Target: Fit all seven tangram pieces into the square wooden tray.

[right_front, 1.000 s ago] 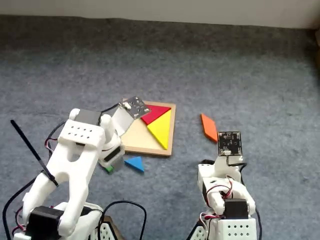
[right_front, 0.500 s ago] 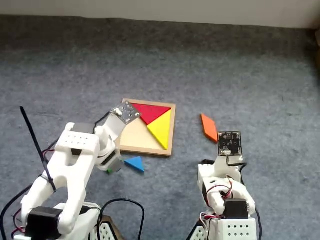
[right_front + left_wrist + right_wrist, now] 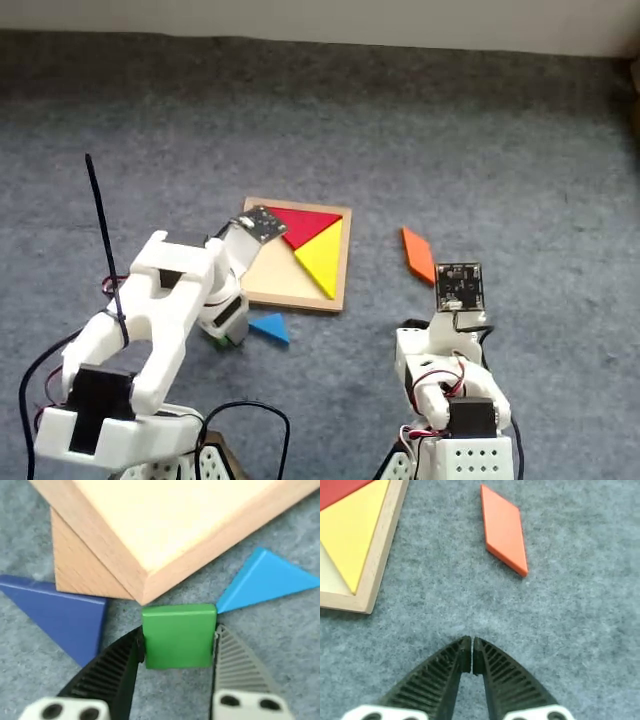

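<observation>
1 green square (image 3: 179,630) sits within left pincer (image 3: 177,641) (beside the tray (image 3: 165,575)).

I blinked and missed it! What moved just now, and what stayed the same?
The left arm came down, and its black cable tipped upright. Its claw is closing on the green square by the tray corner. The square, light blue triangle, orange piece and shut right claw stayed put.
</observation>
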You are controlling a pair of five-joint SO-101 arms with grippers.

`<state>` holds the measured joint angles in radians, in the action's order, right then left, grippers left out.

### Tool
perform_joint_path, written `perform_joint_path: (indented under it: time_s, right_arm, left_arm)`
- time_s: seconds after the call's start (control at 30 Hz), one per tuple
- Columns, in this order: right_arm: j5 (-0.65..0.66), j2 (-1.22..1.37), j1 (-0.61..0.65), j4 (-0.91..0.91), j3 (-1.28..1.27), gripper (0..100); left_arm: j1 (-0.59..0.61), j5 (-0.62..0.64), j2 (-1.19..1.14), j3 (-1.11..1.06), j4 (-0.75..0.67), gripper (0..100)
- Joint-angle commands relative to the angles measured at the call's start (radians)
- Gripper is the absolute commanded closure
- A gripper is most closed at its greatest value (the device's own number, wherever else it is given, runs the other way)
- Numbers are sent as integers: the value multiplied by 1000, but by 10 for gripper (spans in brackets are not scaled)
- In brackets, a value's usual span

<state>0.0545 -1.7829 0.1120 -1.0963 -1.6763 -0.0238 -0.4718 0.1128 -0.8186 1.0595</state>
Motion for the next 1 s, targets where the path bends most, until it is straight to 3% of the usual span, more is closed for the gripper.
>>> perform_joint_path:
  time_s: [0.0,0.3,0.47,0.73,0.97]
  right_arm:
    - [-5,-21,-12,-5,-111,972]
    - [-5,-21,-12,-5,-111,972]
    - [-5,-21,-12,-5,-111,972]
    - [-5,-21,-12,-5,-111,972]
    - [-5,-21,-12,-4,-111,972]
  left_arm:
    - [-50,15,27,27,32,869]
    - [-79,17,334,35,201,883]
    - [-79,17,424,36,201,883]
    - [-91,138,303,114,46,785]
    - [-131,138,1,334,37,787]
